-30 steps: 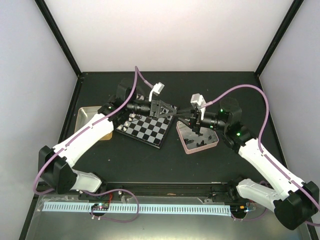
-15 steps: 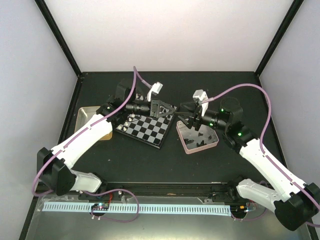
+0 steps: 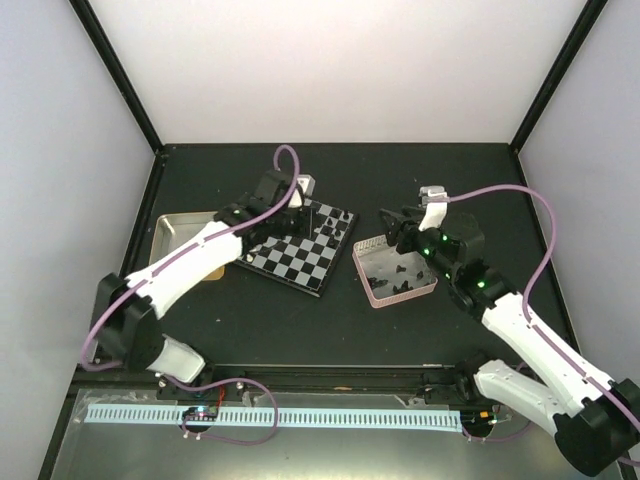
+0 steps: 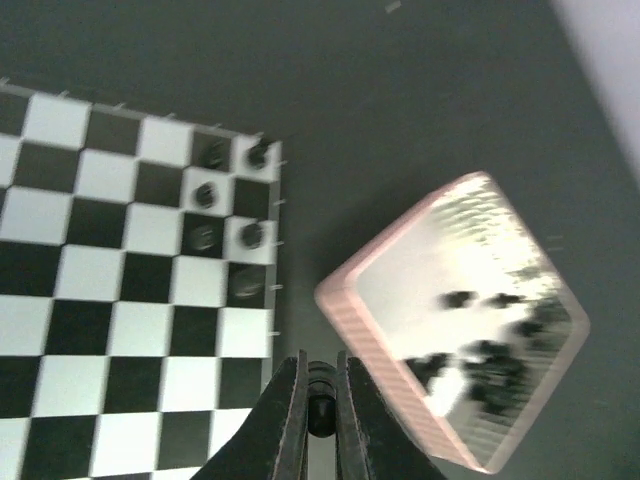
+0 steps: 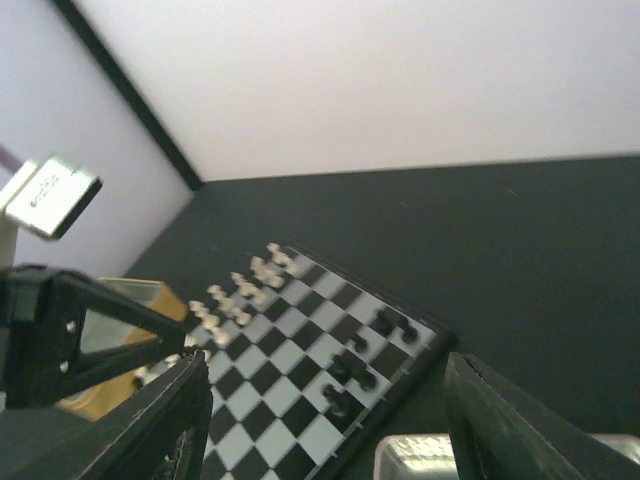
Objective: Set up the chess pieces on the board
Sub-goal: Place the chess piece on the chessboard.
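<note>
Several placed: tiny glossy black chess figures (image 4: 250, 235) fill one corner of the small black-and-silver checked board (image 4: 130, 300).
Left gripper (image 4: 320, 365): clamped on one black figure (image 4: 320, 400) at the board's edge, beside the pink-rimmed metal tin (image 4: 345, 300).
Right gripper (image 5: 325, 365): fingers wide apart, empty.
Advice: lower it upright onto a free neighbouring square, then release gently.

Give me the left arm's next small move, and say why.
Probably shift the left claw over the board and lower its black piece onto a free square beside the placed black pieces. The claw is shut on the piece and hangs just off the board's edge, next to the pink tin.
</note>
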Robot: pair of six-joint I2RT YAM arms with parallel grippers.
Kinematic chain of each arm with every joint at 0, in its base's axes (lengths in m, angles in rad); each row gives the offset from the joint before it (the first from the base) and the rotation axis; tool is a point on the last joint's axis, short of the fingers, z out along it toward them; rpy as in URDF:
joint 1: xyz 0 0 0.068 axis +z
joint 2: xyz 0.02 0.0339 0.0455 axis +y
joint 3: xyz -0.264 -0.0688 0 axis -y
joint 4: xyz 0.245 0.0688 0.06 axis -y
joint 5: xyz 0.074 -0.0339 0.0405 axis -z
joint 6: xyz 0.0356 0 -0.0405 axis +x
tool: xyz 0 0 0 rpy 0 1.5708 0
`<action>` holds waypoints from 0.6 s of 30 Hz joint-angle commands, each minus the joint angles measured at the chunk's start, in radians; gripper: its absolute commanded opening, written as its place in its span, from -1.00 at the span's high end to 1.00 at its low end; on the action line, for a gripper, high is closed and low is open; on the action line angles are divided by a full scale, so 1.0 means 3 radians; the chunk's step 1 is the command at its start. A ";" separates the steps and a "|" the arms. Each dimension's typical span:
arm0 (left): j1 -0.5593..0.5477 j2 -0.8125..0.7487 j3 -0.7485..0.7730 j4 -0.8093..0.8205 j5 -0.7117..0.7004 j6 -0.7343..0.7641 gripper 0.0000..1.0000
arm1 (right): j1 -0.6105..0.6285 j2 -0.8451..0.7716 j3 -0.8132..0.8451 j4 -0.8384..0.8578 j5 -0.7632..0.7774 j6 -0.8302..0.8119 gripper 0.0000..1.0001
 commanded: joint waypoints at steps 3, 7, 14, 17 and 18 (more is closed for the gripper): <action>-0.0063 0.0554 0.0023 0.0002 -0.0694 0.0303 0.97 | 0.0006 0.0148 -0.0127 -0.0174 0.0674 0.0511 -0.28; -0.0121 0.0840 0.0038 0.0242 -0.0759 0.0522 0.93 | 0.0010 0.0252 -0.0185 -0.0179 0.0661 0.0619 -0.28; -0.0228 0.1181 0.0141 0.0437 -0.0974 0.0803 0.87 | 0.0006 0.0354 -0.0219 -0.0171 0.0679 0.0670 -0.28; -0.0229 0.1316 0.0184 0.0478 -0.0980 0.0827 0.87 | 0.0006 0.0377 -0.0224 -0.0181 0.0694 0.0666 -0.28; -0.0227 0.1361 0.0206 0.0475 -0.0988 0.0826 0.87 | 0.0006 0.0384 -0.0224 -0.0181 0.0701 0.0665 -0.28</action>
